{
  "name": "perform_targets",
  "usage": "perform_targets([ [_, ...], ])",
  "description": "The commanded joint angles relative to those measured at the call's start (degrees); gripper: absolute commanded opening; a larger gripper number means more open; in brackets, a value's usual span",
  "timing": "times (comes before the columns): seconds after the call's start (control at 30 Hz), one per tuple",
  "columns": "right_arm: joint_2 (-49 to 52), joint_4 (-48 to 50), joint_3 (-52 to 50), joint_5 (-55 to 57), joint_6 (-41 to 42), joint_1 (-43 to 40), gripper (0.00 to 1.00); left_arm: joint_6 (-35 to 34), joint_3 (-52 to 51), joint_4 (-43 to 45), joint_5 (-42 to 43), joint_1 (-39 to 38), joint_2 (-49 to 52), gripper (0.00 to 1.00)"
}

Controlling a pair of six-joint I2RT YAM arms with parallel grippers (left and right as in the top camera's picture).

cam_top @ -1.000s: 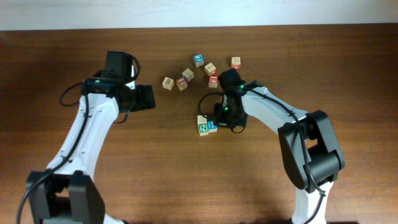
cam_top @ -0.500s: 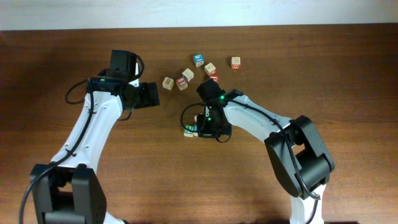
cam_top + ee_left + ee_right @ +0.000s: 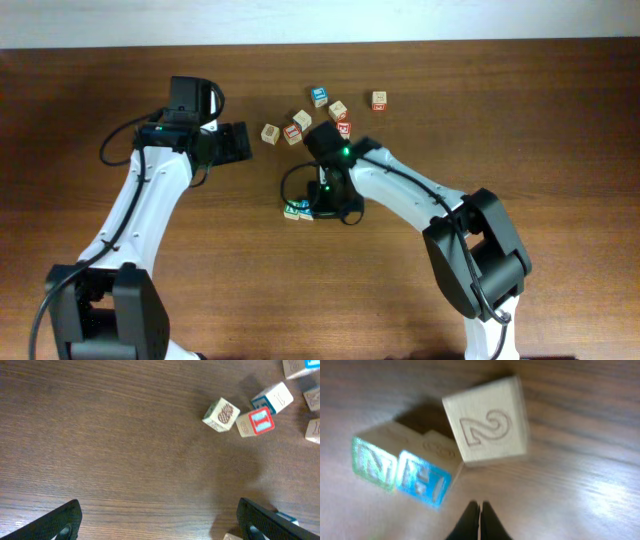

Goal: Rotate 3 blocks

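Right wrist view: right gripper [image 3: 480, 519] pinched shut, holding nothing, tips just short of the blue H block [image 3: 424, 480]. Green N block [image 3: 372, 462] touches it side by side. Pale block [image 3: 487, 422] marked 2 sits tilted against them at the back.

Judgement: nudge off-centre at a corner so a block turns rather than slides; go slowly, or all three travel together.

Left gripper [image 3: 157, 522] spread wide, empty, well apart. Bare table [image 3: 200, 260] lies beside the trio. Loose cubes [image 3: 271, 133] sit near, beyond the right arm.
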Motion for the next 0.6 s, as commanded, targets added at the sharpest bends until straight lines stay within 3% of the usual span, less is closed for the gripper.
perform_targets([
  [0.0, -0.85, -3.82, 9.84, 7.54, -4.07, -0.96, 0.09, -0.37, -0.5, 0.26, -0.81, 1.6, 0.5, 0.97],
  [0.2, 2.01, 2.03, 10.16, 10.32, -11.04, -0.9, 0.4, -0.37, -0.5, 0.13, -0.81, 1.68, 0.52, 0.98],
  [0.33, 3.48, 1.84, 10.08, 8.35, -15.43, -0.87, 0.4, -0.37, -0.5, 0.13, -0.81, 1.68, 0.52, 0.98],
  [0.57, 6.49, 1.18, 9.86, 6.43, -15.74, -0.83, 0.4, -0.37, -0.5, 0.13, -0.81, 1.68, 0.52, 0.98],
])
